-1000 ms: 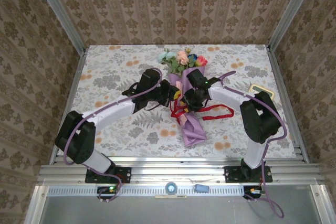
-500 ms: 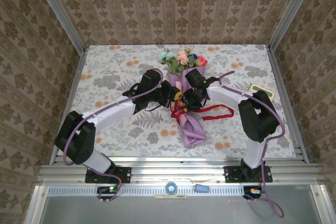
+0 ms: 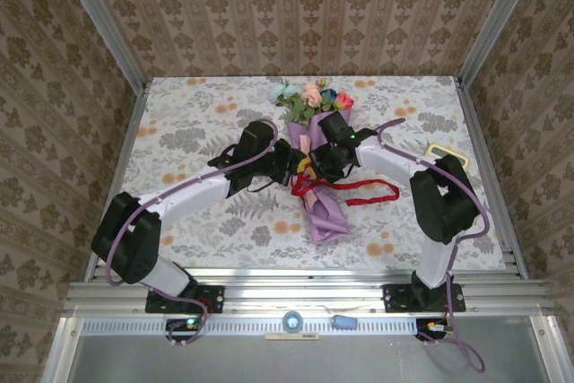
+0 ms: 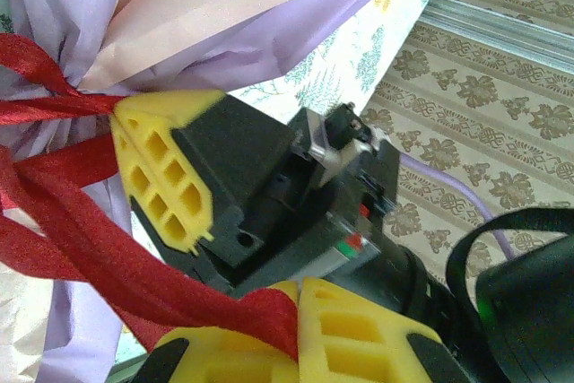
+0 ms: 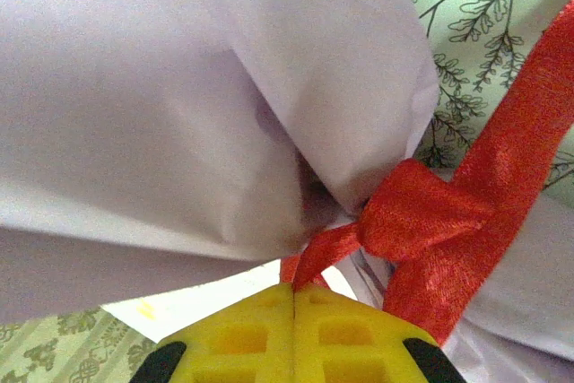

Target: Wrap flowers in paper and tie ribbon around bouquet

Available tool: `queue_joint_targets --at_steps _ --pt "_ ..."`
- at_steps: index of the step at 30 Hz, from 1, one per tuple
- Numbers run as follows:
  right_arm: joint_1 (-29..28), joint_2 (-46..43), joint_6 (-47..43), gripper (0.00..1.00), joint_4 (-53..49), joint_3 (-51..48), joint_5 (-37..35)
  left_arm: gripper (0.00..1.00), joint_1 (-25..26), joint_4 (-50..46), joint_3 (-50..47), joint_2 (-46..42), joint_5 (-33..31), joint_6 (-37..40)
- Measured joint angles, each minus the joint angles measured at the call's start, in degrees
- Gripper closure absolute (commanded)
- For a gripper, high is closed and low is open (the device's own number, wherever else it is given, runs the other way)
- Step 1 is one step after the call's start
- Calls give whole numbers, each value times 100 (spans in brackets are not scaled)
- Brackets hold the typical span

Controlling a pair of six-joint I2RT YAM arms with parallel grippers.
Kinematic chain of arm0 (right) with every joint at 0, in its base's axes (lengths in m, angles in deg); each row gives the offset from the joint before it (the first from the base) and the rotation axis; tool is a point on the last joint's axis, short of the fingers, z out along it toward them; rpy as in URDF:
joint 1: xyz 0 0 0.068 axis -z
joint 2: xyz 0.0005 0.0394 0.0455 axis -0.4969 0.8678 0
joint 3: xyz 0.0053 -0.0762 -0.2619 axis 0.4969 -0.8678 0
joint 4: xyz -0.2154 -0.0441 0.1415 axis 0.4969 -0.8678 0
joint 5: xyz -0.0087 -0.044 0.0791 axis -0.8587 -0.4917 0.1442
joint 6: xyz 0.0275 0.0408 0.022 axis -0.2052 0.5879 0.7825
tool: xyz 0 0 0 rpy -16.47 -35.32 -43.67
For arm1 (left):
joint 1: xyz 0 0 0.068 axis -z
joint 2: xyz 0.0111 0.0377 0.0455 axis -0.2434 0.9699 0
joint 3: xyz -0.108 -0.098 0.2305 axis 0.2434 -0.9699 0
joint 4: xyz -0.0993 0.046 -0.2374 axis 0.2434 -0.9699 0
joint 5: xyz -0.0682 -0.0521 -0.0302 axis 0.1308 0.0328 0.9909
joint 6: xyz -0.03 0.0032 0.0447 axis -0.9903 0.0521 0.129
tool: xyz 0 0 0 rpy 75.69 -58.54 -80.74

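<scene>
bouquet [image 3: 321,208]: lies about mid-worktop, flower heads toward 12 o'clock, pointed tail toward 6 o'clock.
flowers [image 3: 311,99]: pink, pale blue, red and blue heads with green leaves, sticking out of the cone's 12 o'clock end.
paper [image 5: 179,87]: lilac outside, pink inner edge showing in the left wrist view; gathered and creased at the waist.
ribbon [image 3: 368,187]: bright red, wound round the cone's waist, with a loose loop lying on the cloth out toward 3 o'clock.
knot [image 5: 404,217]: the red strands bunch and cross tight against the paper, at 3 o'clock in the right wrist view.
left claw [image 4: 298,293]: yellow fingers pressed together, pinching a red strand at their seam; it sits at the waist's 9 o'clock side.
right claw [image 5: 294,298]: fingers pressed together, a thin red strand running from the knot into their seam; it sits at the waist's 3 o'clock side, just beside the left claw.
worktop [image 3: 188,123]: covered in a pale cloth with printed flowers.
</scene>
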Motion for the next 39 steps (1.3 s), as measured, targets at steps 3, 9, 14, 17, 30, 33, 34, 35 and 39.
queue_joint_targets --at_steps 3,9,14,17,30,33,34,35,39 --pt "17 -181 2 100 39 -87 0 100 0 28 -15 0 0 -15" --pt "55 -376 2 100 96 -278 68 100 0 48 -39 2 -2 -17" --pt "59 -463 0 100 120 -588 201 89 -9 48 -173 20 -31 -39" --pt "59 -579 0 100 151 -756 256 84 -31 39 -262 52 -66 -66" --pt "57 -933 22 100 245 -1016 461 55 -50 -686 -638 -120 -455 -330" --pt "57 -933 22 100 317 -1056 476 49 -50 -1139 -662 -439 -623 -417" --pt "57 -933 24 100 341 -1078 479 48 -48 -1287 -662 -568 -675 -463" --pt "57 -933 24 100 345 -1093 479 47 -42 -1475 -662 -719 -758 -531" --pt "57 -933 46 100 361 -1115 496 45 72 -1884 -798 -1333 -1106 -920"
